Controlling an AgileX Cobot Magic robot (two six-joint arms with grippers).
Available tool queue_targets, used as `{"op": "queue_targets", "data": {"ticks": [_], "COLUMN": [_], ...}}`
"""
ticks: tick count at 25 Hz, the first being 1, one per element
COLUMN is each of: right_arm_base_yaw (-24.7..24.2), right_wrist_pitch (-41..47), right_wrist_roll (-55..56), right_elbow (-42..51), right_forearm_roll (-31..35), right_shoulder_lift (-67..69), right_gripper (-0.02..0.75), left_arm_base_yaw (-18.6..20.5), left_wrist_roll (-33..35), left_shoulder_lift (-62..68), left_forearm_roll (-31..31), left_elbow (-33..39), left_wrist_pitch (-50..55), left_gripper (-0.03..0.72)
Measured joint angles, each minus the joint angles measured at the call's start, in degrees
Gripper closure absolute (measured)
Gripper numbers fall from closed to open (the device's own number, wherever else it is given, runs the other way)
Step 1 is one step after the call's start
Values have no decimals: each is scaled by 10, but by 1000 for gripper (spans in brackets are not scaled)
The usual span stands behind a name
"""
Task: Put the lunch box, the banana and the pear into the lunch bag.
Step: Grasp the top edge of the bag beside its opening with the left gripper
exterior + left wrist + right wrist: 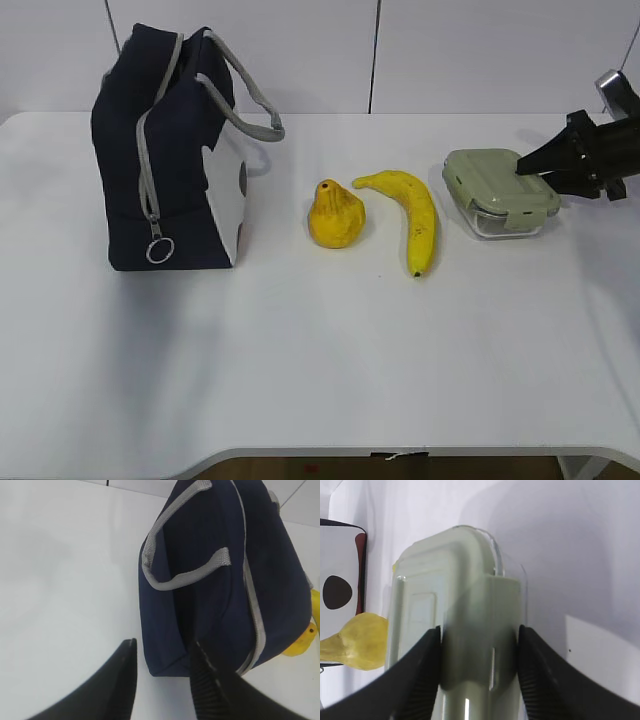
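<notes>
I am at the first step, taking hold of the lunch box (pixel 500 190), which sits on the white worktop (pixel 320 350) at the right. My right pincer (pixel 480 652) straddles the near end of its sage-green lid, one finger (pixel 422 675) against each side, so I judge it pinching the box, though the box still rests on the worktop. Left of the box lies the banana (pixel 410 215), then the pear (pixel 335 215), both untouched. The lunch bag (pixel 165 160) stands upright at the far left, its zipper apparently closed. My left pincer (pixel 162 652) hovers spread beside the bag, holding nothing. Next I judge the box must be lifted level and carried left, while the bag needs unzipping to receive it.
</notes>
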Motion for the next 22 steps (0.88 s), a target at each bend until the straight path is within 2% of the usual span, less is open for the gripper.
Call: {"op": "queue_targets", "data": {"ticks": [22], "right_arm_base_yaw": [0], "right_wrist_pitch": [-1], "right_wrist_roll": [3], "right_elbow": [0], "right_forearm_roll": [1], "right_shoulder_lift": [0], "right_gripper": [360], "left_arm_base_yaw": [0], "left_wrist_roll": [0], "left_shoulder_lift": [0], "left_forearm_roll": [-4], "left_elbow": [0], "left_wrist_pitch": [-1], "left_gripper": [411]}}
